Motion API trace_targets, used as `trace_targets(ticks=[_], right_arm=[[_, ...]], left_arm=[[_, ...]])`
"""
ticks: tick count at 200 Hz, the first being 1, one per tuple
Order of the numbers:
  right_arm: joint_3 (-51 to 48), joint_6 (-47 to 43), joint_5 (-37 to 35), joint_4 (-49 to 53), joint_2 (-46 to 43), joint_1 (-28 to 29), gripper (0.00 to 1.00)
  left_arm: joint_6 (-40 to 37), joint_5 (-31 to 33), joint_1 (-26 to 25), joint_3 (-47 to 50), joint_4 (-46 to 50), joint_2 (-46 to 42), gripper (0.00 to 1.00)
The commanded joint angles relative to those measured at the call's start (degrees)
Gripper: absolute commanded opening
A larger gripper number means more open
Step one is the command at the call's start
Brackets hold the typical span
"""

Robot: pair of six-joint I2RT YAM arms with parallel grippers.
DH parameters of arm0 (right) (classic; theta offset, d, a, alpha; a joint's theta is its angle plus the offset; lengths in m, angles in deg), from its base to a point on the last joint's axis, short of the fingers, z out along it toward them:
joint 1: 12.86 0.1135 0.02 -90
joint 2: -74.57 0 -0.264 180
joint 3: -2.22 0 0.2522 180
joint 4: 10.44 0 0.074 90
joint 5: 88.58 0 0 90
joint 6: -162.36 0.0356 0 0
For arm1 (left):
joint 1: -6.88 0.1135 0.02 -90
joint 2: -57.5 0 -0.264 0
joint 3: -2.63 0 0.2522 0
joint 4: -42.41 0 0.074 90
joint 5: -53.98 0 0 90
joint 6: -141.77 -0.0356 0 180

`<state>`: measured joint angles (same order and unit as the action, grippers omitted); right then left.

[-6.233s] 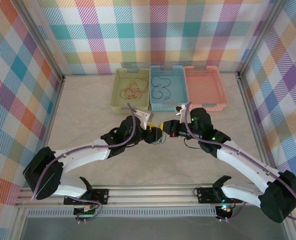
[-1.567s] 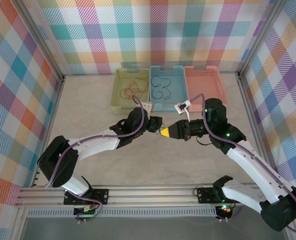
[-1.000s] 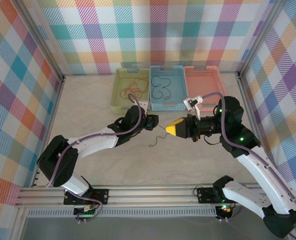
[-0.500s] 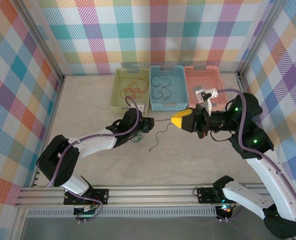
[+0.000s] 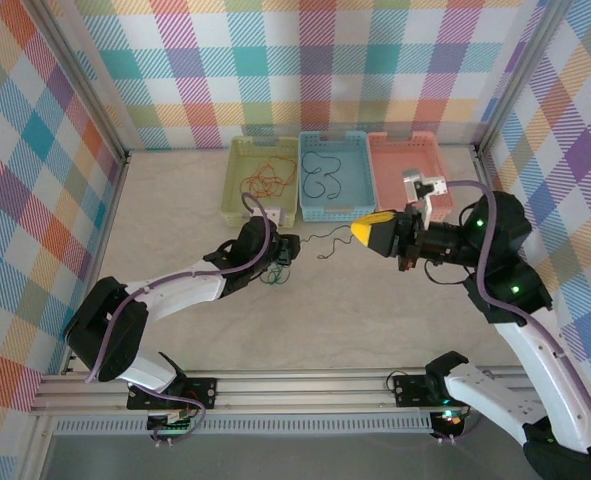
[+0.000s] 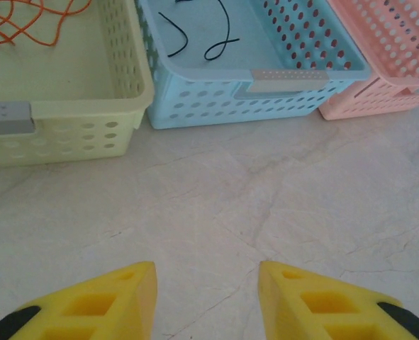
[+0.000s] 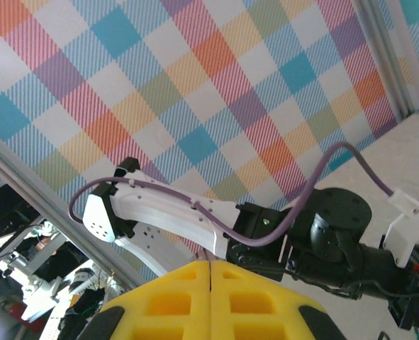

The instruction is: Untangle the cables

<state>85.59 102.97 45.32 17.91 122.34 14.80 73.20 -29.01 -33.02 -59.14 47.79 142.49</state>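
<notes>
Overhead, the right gripper (image 5: 361, 231) is raised over the table (image 5: 175, 230) in front of the baskets. Its yellow fingers are pressed together partway along a thin dark cable (image 5: 325, 247). The cable runs left from that tip in a loose squiggle toward the left gripper (image 5: 283, 256). Left gripper is low near the table's middle, with a small dark green tangle (image 5: 272, 279) on the surface just beside it. I cannot tell from here whether they touch. Three baskets stand in a row at the far side: a yellow-green basket (image 5: 233, 190) with orange cables (image 5: 261, 181) in it, a blue basket (image 5: 347, 205) with a black cable (image 5: 320, 176) in it, and a pink basket (image 5: 410, 205).

Left wrist view: left gripper (image 6: 205, 273) has its two yellow fingers (image 6: 124, 297) set apart, with bare table (image 6: 266, 198) in the gap and nothing gripped. Ahead are the yellow-green basket (image 6: 74, 113) with orange cables (image 6: 18, 21) at its back, the blue basket (image 6: 216, 99) with the black cable (image 6: 209, 35) on its floor, and the pink basket (image 6: 379, 92) to the right.

Right wrist view: right gripper (image 7: 210, 276) is fully closed, its pads meeting along a thin seam. A fine dark line rises from the seam, too thin to name for sure. Beyond it are the left arm (image 7: 195, 216) and the plaid wall (image 7: 159, 85).
</notes>
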Motion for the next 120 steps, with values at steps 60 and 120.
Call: trace_targets(ticks=[60, 120], right_arm=[[11.3, -1.9, -1.7, 3.9, -2.2, -0.2, 0.0], [15.8, -1.5, -5.9, 2.9, -3.8, -0.2, 0.0]], left_arm=[[1.2, 1.2, 3.4, 1.3, 2.9, -1.0, 0.37], [3.4, 0.1, 7.1, 3.3, 3.3, -2.5, 0.33]])
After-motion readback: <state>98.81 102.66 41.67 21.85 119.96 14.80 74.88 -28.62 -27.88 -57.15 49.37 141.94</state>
